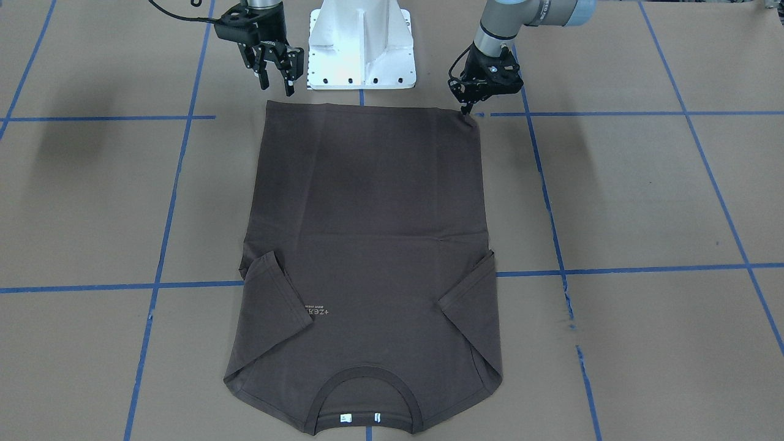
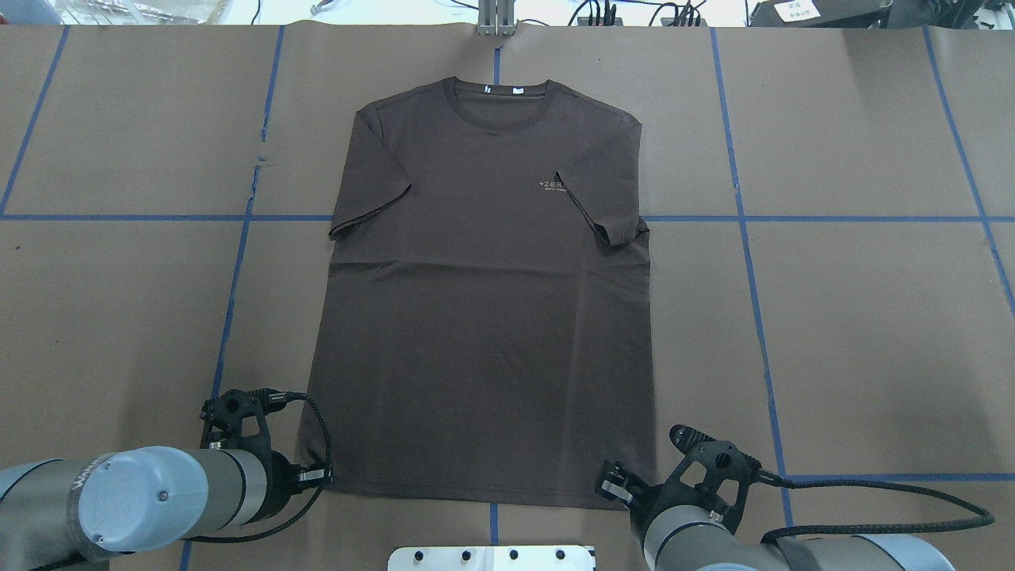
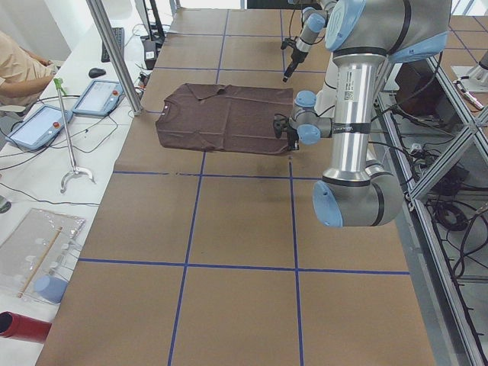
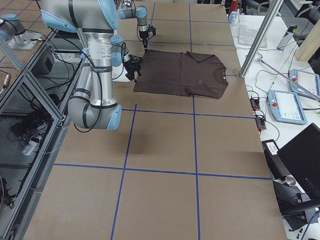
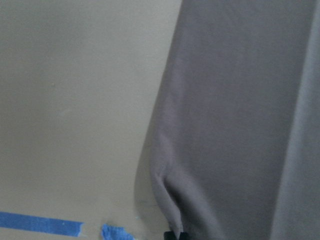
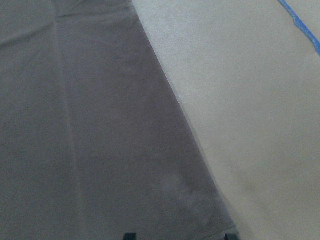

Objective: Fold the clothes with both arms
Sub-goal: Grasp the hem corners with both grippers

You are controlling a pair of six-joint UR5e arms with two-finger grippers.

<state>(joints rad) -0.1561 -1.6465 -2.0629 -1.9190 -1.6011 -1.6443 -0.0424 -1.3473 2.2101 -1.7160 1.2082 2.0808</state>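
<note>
The dark brown T-shirt (image 1: 367, 214) lies flat and face up on the table, both short sleeves folded inward and its collar (image 2: 497, 93) at the far edge from the robot. My left gripper (image 1: 468, 111) is down at the hem corner on its side. In the left wrist view its fingertips (image 5: 175, 235) are shut on a pinched ridge of the T-shirt (image 5: 240, 100). My right gripper (image 1: 277, 82) hangs open just above the other hem corner. In the right wrist view its fingertips (image 6: 130, 235) stand wide apart over the cloth (image 6: 90, 125).
The white base pedestal (image 1: 361, 46) stands just behind the hem, between the arms. Blue tape lines (image 1: 184, 116) cross the brown paper table cover. In the left side view, tablets (image 3: 97, 97) and a seated person (image 3: 15, 69) are beyond the table's far edge.
</note>
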